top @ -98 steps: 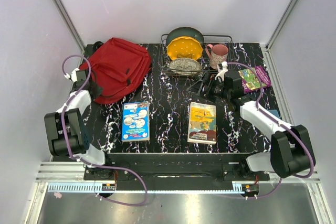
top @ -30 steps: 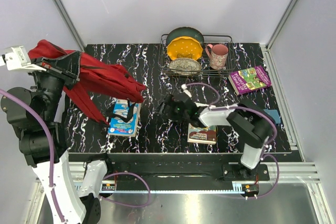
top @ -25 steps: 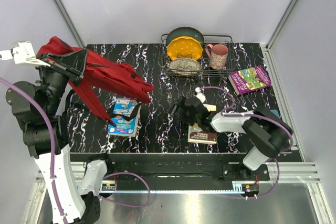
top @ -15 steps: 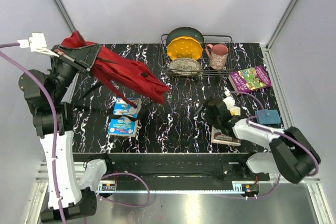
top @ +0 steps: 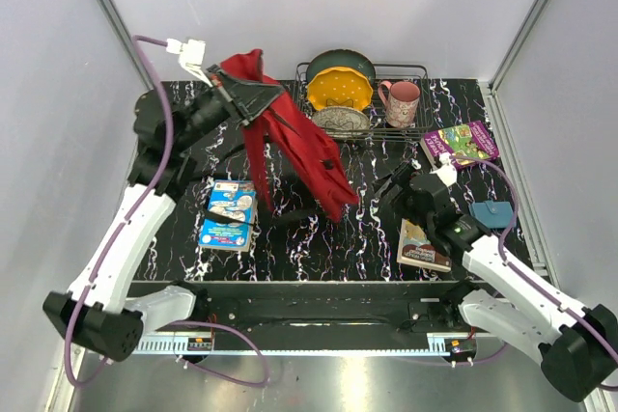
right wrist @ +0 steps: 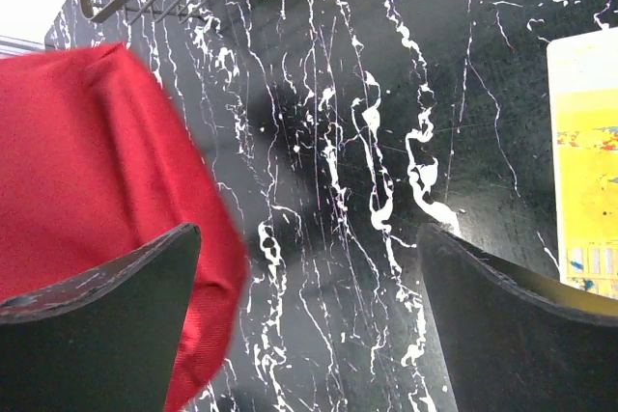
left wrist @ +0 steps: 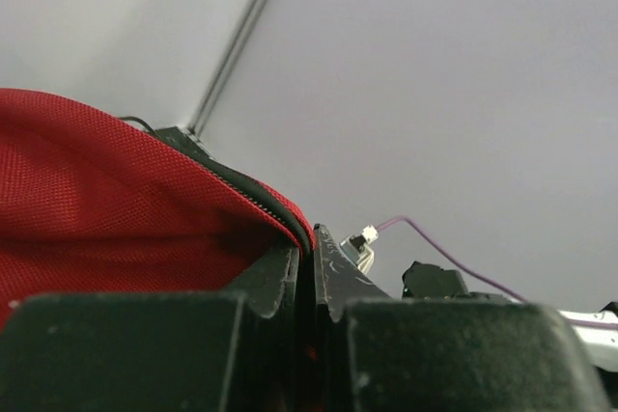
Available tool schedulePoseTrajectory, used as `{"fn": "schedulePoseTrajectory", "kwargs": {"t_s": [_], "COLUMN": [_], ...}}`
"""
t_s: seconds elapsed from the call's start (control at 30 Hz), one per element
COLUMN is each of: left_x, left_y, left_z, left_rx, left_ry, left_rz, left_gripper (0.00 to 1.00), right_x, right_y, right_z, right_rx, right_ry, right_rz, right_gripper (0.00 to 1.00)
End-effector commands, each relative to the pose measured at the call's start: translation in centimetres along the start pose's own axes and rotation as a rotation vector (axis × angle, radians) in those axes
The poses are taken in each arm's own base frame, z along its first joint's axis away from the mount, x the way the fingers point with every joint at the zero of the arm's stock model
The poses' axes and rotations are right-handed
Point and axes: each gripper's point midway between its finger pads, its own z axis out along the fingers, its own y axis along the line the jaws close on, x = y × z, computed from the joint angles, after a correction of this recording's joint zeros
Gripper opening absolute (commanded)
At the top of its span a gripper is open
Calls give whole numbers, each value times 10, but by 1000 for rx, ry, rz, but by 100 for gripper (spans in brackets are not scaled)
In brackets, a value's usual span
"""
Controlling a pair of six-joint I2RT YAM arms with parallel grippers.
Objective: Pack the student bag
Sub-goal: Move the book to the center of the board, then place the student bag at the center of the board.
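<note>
Your left arm (top: 130, 233) stretches up from its base, forearm angled toward the far side and wrist raised high. Your left gripper (top: 230, 96) has its jaws pinched almost together on the zippered edge of the student bag (top: 299, 147); the wrist view shows the two fingers (left wrist: 280, 272) nearly meeting on it. Your right arm (top: 512, 272) lies low, reaching inward from its base. Your right gripper (top: 394, 183) stands spread wide with nothing between its jaws.

Shows white shells and black joints on left arm (top: 124, 238) and right arm (top: 517, 282); trails purple cables (left wrist: 439, 243); ends in black fingers (right wrist: 97, 335).
</note>
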Motion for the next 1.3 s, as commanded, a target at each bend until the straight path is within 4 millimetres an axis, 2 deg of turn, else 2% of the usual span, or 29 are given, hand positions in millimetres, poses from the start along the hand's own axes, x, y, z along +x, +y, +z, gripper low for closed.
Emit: {"fn": "schedulePoseTrajectory", "kwargs": {"t_s": [0.0,0.07,0.1,0.13,0.2,0.23,0.3,0.37,0.4,0.5,0.57,0.6,0.67,0.7,0.73,0.77,0.8,0.83,0.87,0.9,0.93,0.97,1.0,1.03,1.07,1.1,1.17,1.2,1.27], "left_x": [-61,-59,-59,-70,-76,-91,-92,-97,-86,-72,-53,-33,-24,1,-3,4,33,23,29,54,44,49,70,66,74,97,106,132,140], "left_y": [-65,-53,-56,-62,-82,-91,-111,-130,-141,-146,-130,-114,-111,-90,-91,-85,-59,-58,-51,-30,-32,-26,-10,-8,1,21,37,57,71], "left_z": [10,15,19,33,50,64,78,90,96,108,112,116,105,104,91,84,78,60,51,41,25,17,8,-4,-9,-18,-35,-45,-63], "left_rx": [208,185,203,223,281,282,324,364,381,367,322,307,306,264,249,228,160,121,91,37,17,-9,-50,-70,-103,-160,-234,-295,-362], "left_ry": [-220,-245,-251,-247,-191,-182,-165,-173,-146,-138,-123,-105,-108,-74,-101,-103,-64,-117,-121,-87,-133,-137,-103,-130,-125,-87,-92,-41,-51], "left_rz": [224,200,188,173,173,159,119,88,64,65,47,29,1,-21,-5,1,-14,18,31,34,66,74,73,89,89,80,76,68,52], "left_gripper": [0,0,0,0,0,0,0,0,0,0,0,0,0,0,0,0,0,0,0,0,0,0,0,0,0,0,0,0,0], "right_x": [-17,-20,-23,-28,-38,-46,-59,-76,-85,-103,-107,-107,-104,-102,-99,-96,-93,-87,-84,-78,-70,-63,-50,-44,-37,-24,-14,-5,-1], "right_y": [6,8,8,5,2,-1,-3,-20,-22,-36,-37,-38,-36,-36,-34,-33,-32,-29,-23,-22,-10,-6,-2,2,5,8,15,16,21], "right_z": [-14,-20,-22,-23,-32,-35,-48,-61,-68,-86,-93,-94,-95,-94,-93,-91,-88,-85,-81,-76,-72,-66,-62,-59,-53,-50,-45,-45,-46], "right_rx": [10,0,2,18,23,38,54,135,152,213,202,197,176,172,159,156,151,134,113,104,45,30,1,-18,-28,-52,-83,-101,-133], "right_ry": [-36,-46,-55,-84,-125,-163,-212,-295,-329,-420,-440,-440,-426,-417,-398,-386,-373,-341,-323,-299,-254,-218,-157,-128,-96,-39,6,47,71], "right_rz": [15,29,47,57,74,71,77,74,78,70,70,68,75,74,74,68,59,51,47,25,20,8,4,10,11,15,26,29,36], "right_gripper": [100,100,100,100,100,100,100,100,100,100,100,100,100,100,100,100,100,100,100,100,100,100,100,100,99,100,100,100,100]}}
